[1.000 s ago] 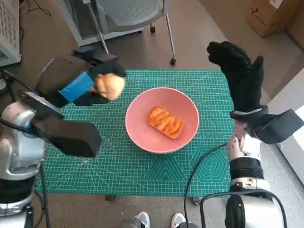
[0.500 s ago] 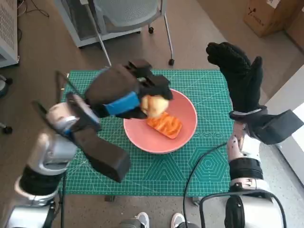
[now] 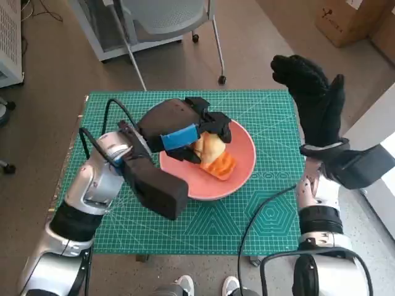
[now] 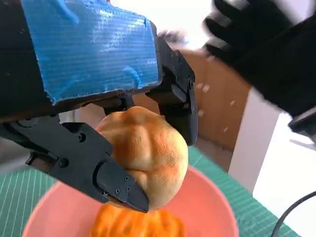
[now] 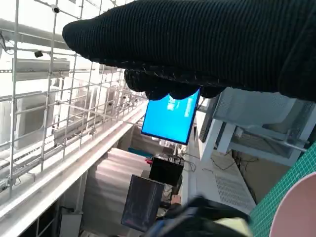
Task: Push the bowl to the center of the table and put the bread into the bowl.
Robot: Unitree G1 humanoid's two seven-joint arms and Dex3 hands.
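While one bread (image 3: 220,165) lies in the bowl (image 3: 242,174), the left hand (image 3: 182,131) holds another (image 3: 208,147).

Roll carried over the bowl
The left hand (image 3: 185,132) moves from the frame's left to centre, holding the bread roll (image 3: 208,147) over the pink bowl (image 3: 244,166).

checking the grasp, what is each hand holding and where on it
The left hand grips the bun by its sides, over the bowl. The right hand holds nothing.
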